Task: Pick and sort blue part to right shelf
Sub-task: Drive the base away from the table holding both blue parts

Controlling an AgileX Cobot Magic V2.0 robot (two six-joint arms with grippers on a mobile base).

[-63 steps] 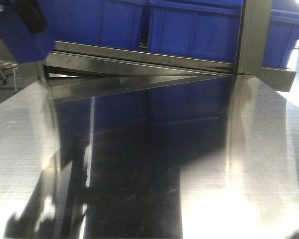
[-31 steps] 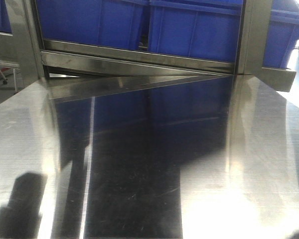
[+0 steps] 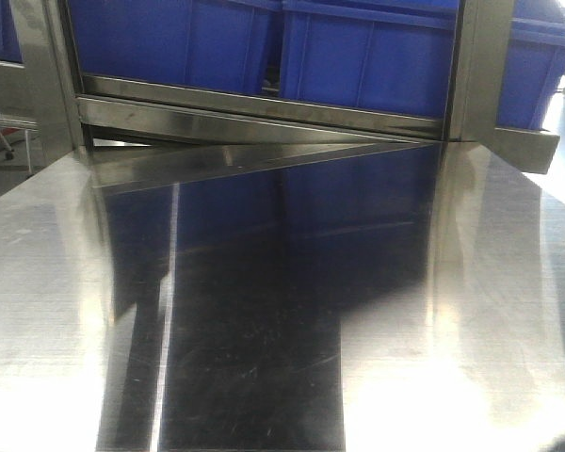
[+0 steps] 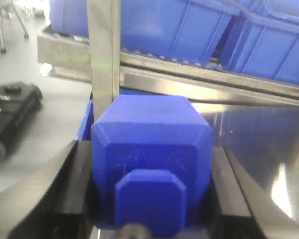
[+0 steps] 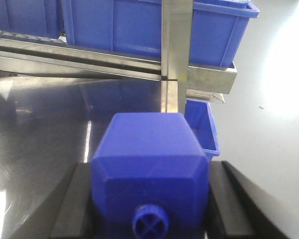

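Left wrist view: left gripper (image 4: 152,196) clamps blue part (image 4: 152,149), near right shelf (image 4: 214,82). Right gripper (image 5: 149,199) clamps knobbed block (image 5: 149,159). Carry level, clear upright post (image 4: 103,55); drop spot probably unseen.

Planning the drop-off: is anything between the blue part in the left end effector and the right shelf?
Yes. Seen from the left wrist, an upright steel post stands directly ahead of the blue part gripped by the left end effector, at the front of the right shelf and its blue crates. Right of it looks open.
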